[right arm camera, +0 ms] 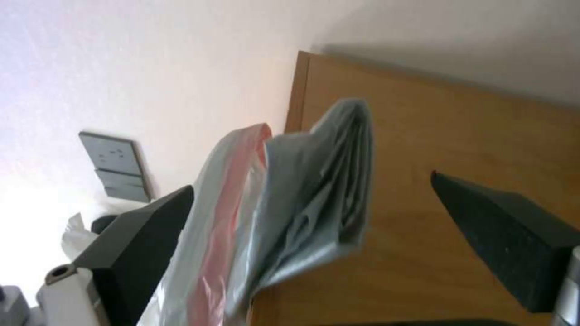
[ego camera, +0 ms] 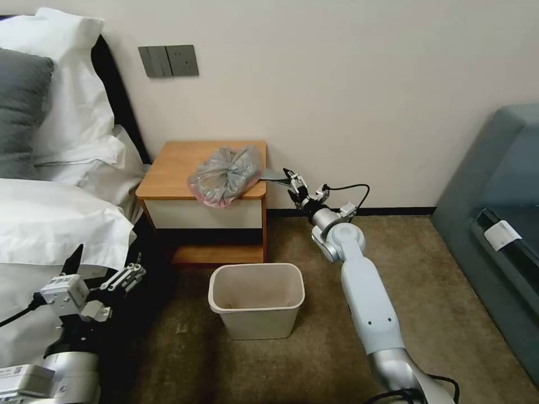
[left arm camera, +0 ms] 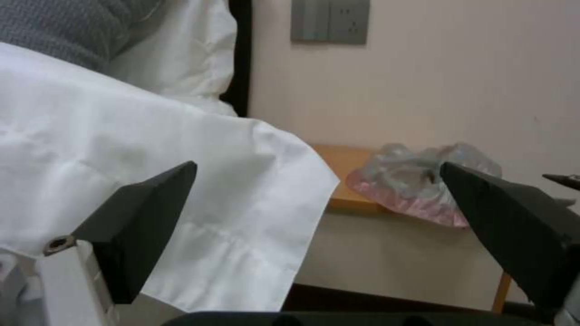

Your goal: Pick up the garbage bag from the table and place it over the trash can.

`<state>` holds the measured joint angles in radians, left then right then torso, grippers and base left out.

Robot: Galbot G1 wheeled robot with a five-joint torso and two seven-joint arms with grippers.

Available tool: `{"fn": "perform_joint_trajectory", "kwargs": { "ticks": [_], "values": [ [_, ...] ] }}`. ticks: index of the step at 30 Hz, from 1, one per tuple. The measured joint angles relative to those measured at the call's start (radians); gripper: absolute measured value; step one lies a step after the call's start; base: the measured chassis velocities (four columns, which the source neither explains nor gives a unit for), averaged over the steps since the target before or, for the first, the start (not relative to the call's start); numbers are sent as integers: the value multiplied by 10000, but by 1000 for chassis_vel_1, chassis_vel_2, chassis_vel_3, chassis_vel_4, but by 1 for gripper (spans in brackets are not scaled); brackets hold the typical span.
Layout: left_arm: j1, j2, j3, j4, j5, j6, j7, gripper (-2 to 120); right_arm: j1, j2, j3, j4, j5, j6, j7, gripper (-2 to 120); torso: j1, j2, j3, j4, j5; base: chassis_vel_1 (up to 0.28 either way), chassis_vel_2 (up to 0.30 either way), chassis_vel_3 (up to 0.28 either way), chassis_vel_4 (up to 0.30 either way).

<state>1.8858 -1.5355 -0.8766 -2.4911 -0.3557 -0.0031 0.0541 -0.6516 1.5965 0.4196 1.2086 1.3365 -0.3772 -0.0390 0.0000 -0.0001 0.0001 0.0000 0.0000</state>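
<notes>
The garbage bag (ego camera: 227, 175), crumpled grey plastic with a pinkish edge, lies on the front right part of the table (ego camera: 174, 168), hanging slightly over its front edge. My right gripper (ego camera: 292, 180) reaches to the table's right side, just beside the bag. In the right wrist view that gripper (right arm camera: 312, 181) is open, and a fold of the bag (right arm camera: 302, 203) stands between its spread fingers (right arm camera: 139, 244) without being clamped. The beige trash can (ego camera: 257, 300) stands on the carpet in front of the table. My left gripper (ego camera: 104, 269) waits open, raised beside the bed.
A white bed (ego camera: 50, 224) with pillows is to the left of the table, and its sheet (left arm camera: 151, 158) hangs close to the left gripper. A grey-blue sofa (ego camera: 494, 213) stands at the right. Brown carpet (ego camera: 438, 314) lies open around the bin. Wall switches (ego camera: 168, 60) sit above the table.
</notes>
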Motion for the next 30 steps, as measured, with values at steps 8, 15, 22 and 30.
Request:
{"fn": "perform_joint_trajectory", "kwargs": {
  "ticks": [8, 15, 22, 30],
  "values": [
    [5, -49, 0, 19, 36, -96, 7, 100, 132, 115, -112, -203, -141, 338, 5, 77, 0, 0, -1, 0, 0, 0, 0, 0, 0],
    [-6, -52, 2, 39, 51, -164, 8, 100, 107, 114, -128, -161, -145, 349, 53, 52, 0, 0, -1, 0, 0, 0, 0, 0, 0],
    [-4, -44, -2, 62, 129, -297, 7, 100, 48, 114, -156, -47, -131, 425, 168, 22, 0, 0, -1, 0, 0, 0, 0, 0, 0],
    [5, -79, 35, 90, 274, -444, 7, 100, -320, -7, -251, 467, -46, 409, 294, 0, 1, 1, -1, 0, 0, 0, 0, 0, 0]
  ]
}}
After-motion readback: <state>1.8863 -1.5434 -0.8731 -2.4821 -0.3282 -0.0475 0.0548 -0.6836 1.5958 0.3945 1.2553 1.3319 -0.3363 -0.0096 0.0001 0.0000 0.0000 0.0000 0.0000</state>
